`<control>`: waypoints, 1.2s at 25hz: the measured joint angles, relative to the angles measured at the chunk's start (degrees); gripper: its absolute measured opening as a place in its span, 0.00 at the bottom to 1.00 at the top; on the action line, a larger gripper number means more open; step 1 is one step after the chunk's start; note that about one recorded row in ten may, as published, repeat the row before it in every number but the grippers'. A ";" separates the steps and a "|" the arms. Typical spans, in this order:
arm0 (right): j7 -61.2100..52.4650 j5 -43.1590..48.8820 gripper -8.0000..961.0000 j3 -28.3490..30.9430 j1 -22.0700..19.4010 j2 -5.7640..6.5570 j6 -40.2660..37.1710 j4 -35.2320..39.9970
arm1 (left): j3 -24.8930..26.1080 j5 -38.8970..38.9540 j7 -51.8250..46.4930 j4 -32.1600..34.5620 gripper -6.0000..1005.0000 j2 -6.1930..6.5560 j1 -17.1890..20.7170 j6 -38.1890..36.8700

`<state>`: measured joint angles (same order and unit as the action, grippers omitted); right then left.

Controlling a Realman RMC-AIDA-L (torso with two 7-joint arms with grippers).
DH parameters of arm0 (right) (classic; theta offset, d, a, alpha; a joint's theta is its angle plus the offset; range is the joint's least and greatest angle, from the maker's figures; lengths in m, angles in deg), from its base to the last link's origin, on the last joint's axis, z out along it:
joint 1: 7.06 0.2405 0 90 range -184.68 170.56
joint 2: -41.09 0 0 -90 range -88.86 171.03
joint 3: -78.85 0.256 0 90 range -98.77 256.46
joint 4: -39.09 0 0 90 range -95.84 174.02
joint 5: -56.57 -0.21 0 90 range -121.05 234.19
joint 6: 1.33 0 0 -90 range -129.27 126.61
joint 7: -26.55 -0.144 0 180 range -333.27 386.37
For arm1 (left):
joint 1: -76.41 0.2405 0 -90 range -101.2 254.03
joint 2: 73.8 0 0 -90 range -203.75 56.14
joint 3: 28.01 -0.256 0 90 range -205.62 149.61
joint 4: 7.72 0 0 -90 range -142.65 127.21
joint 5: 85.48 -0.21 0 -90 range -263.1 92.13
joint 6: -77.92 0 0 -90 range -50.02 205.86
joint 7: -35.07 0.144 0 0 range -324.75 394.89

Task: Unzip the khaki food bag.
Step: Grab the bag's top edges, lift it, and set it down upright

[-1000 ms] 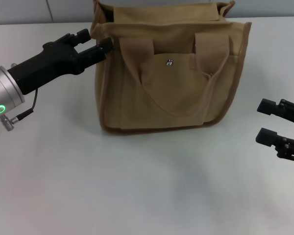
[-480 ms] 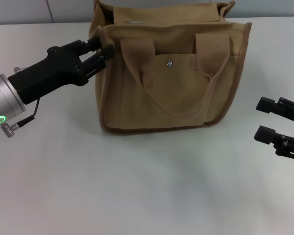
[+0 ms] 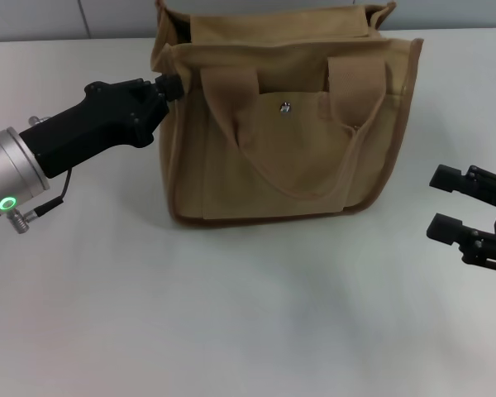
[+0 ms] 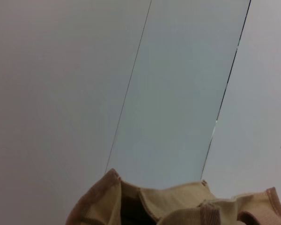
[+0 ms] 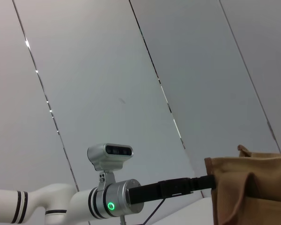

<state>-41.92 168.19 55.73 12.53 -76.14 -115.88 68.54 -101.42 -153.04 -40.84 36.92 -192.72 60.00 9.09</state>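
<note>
The khaki food bag (image 3: 285, 124) stands upright on the white table (image 3: 231, 314), toward the far side and about in the middle between my two arms. Its front pocket faces me, with a small metal snap (image 3: 286, 105) near the pocket's top edge, and one webbing handle hangs down over the front panel. Brown piping runs along the bag's edges.

My left gripper (image 3: 172, 83) reaches in from the left and meets the bag's left side, below the top edge. Its fingertips press into the canvas there and are partly hidden by the fold, and they are closing on the bag's side edge. From my left wrist view I see only the top rim of the bag (image 4: 178, 206) against the wall panels, with a dark opening just behind the piped edge. From my right wrist view, the left arm's black body runs straight into the bag's side (image 5: 253, 187).

My right gripper (image 3: 455, 203) rests low over the table at the right, well apart from the bag, its two fingers spread with a clear gap between them and nothing in them.
</note>
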 joint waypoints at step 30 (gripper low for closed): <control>0.12 0.00 0.82 0.80 0.10 -0.85 0.65 0.00 | 1.83 -0.04 -0.31 -1.58 0.03 0.27 -0.10 -1.89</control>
<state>-41.80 168.19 56.53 12.62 -76.99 -115.23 68.54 -99.60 -153.08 -41.15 35.34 -192.45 59.89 7.20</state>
